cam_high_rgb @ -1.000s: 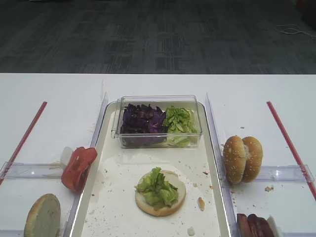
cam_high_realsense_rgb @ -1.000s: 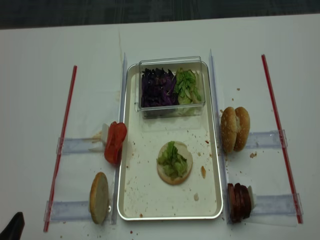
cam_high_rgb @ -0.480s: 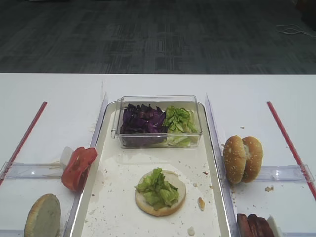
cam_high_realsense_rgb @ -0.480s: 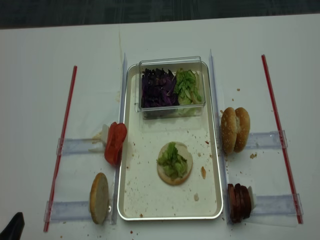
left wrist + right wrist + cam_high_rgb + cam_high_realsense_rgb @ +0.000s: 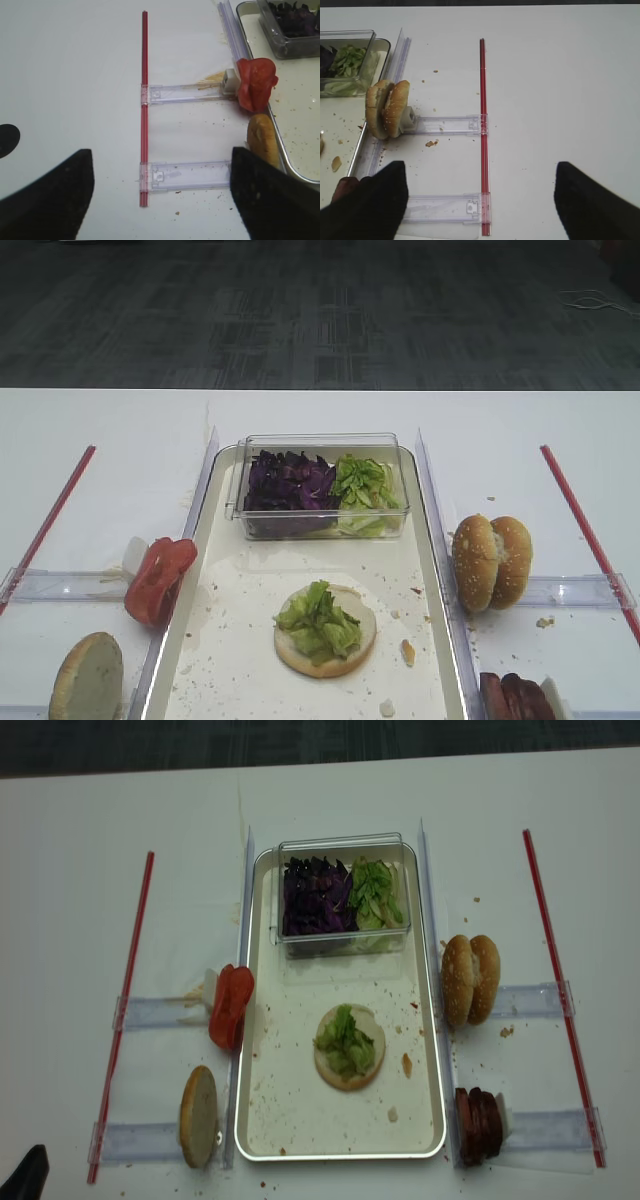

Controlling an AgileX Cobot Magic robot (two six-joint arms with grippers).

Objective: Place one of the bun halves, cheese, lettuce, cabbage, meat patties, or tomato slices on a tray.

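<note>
Both end effectors, right (image 5: 480,200) and left (image 5: 162,192), hang above the table with fingers spread wide, gripping nothing.

Office-like lab space: white table (image 5: 520,425) with red guide strips (image 5: 125,1010), grey carpet tiles (image 5: 320,315) beyond.

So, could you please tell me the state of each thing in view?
Tray: crumb-speckled, holds box and bun.
Bun half: flat, topped with lettuce.
Clear box: open, purple cabbage beside green leaves.
Tomato slices: upright, outside tray.
Right gripper: open, empty.
Left gripper: open, empty.
</note>
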